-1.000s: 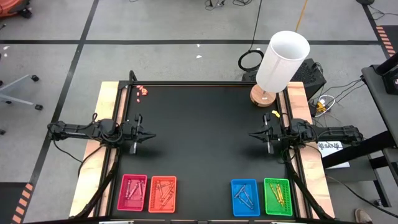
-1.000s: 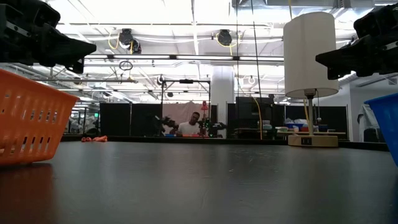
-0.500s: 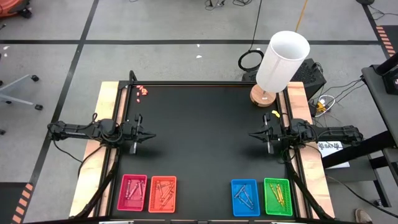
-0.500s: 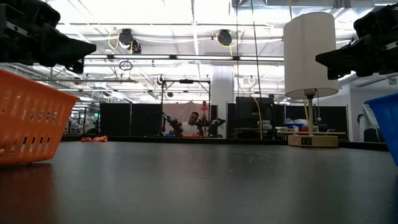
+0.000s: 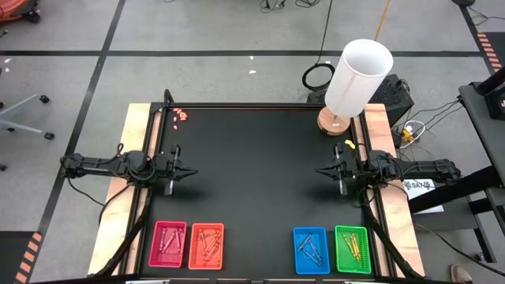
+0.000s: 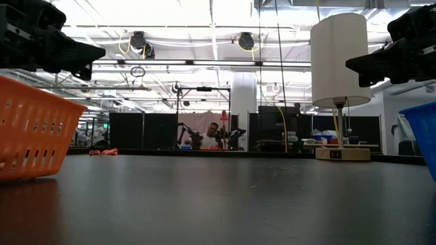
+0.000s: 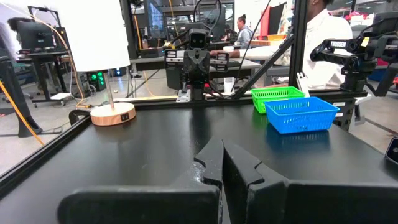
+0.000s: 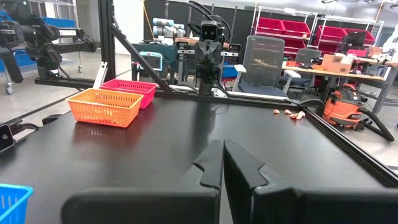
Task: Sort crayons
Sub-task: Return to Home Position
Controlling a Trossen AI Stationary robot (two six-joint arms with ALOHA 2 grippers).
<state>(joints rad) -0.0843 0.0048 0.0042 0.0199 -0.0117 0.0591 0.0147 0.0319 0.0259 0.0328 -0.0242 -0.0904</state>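
Crayons lie in four trays along the table's near edge: a pink tray point(image 5: 168, 243), an orange tray point(image 5: 206, 245), a blue tray point(image 5: 311, 249) and a green tray point(image 5: 352, 249) that holds yellow sticks. My left gripper point(image 5: 192, 170) hovers at the left side of the table, pointing level toward the right, shut on nothing; its fingers point(image 7: 214, 163) meet in the left wrist view. My right gripper point(image 5: 319, 171) mirrors it at the right side, also shut point(image 8: 217, 163) and empty. Both are well clear of the trays.
A white lamp point(image 5: 357, 79) on a round wooden base stands at the far right corner. A tiny cluster of pink-red bits point(image 5: 181, 115) lies at the far left corner. A black frame rims the dark mat. A person stands in the room beyond the table.
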